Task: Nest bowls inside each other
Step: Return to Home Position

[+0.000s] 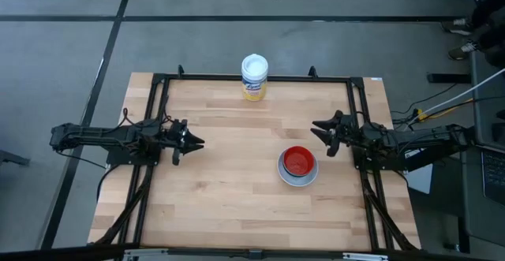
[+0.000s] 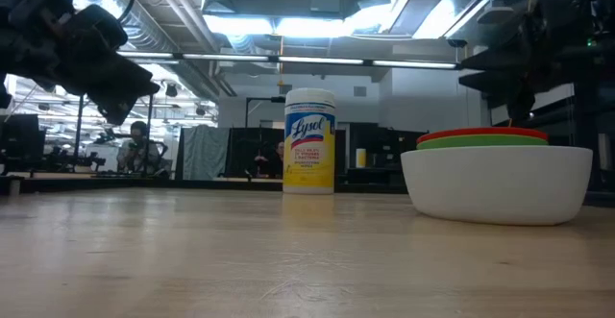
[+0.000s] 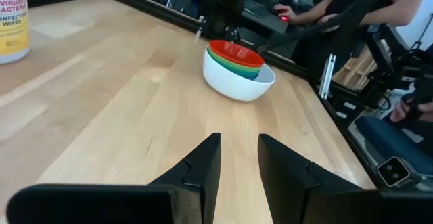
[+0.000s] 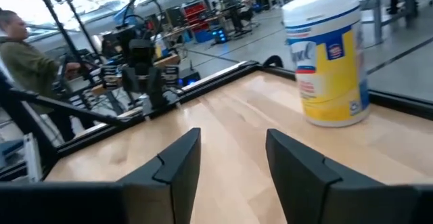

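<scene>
Where each pair of fingers shows in its own wrist view, the jaws stand moderately parted and grip nothing. The left gripper [image 3: 239, 139] hangs over the left side of the table [image 1: 221, 206] and the right gripper [image 4: 233, 132] over its right side, both pointing inward and well apart. Near the right gripper, lower in the high view, the white bowl [image 2: 495, 188] sits upright on the wood with the others nested inside: red bowl [image 1: 298, 161] uppermost, green bowl [image 2: 480, 141] beneath, cyan bowl [image 3: 243, 73] lower. A wipes tub [image 1: 254, 77] stands upright at the far edge, apart from the stack. A person [image 4: 20, 55] shows beyond the table.
</scene>
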`<state>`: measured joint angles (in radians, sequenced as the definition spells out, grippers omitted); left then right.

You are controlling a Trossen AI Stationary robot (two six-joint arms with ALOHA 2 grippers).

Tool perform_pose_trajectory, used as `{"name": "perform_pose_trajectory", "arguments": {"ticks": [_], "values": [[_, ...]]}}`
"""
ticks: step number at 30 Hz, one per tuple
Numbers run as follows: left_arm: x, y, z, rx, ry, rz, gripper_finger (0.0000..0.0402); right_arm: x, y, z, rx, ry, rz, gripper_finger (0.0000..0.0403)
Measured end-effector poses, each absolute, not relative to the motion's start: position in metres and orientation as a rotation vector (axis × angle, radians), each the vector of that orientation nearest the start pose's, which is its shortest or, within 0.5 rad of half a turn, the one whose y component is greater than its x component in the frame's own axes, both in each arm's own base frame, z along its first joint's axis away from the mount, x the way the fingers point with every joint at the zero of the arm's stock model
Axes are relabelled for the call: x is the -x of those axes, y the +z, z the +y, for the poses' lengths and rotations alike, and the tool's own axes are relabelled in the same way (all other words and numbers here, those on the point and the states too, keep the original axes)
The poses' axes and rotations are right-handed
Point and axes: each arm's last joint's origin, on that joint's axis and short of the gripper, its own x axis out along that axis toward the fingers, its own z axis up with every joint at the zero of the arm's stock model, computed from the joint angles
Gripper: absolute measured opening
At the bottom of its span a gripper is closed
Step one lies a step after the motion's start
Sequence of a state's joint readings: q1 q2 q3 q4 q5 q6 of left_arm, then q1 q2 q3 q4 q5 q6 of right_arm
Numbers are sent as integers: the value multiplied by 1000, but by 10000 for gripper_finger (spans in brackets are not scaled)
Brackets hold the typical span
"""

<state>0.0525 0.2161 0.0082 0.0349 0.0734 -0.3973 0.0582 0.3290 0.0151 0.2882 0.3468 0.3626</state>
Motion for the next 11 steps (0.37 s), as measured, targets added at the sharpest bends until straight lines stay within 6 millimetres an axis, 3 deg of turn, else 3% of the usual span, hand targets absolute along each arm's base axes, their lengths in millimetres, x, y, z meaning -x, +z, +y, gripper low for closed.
{"name": "perform_pose_trajectory", "arguments": {"ticks": [11], "values": [[-109, 151, 4, 407, 15, 179, 95, -117, 168, -2, -356, -267, -24, 153]]}}
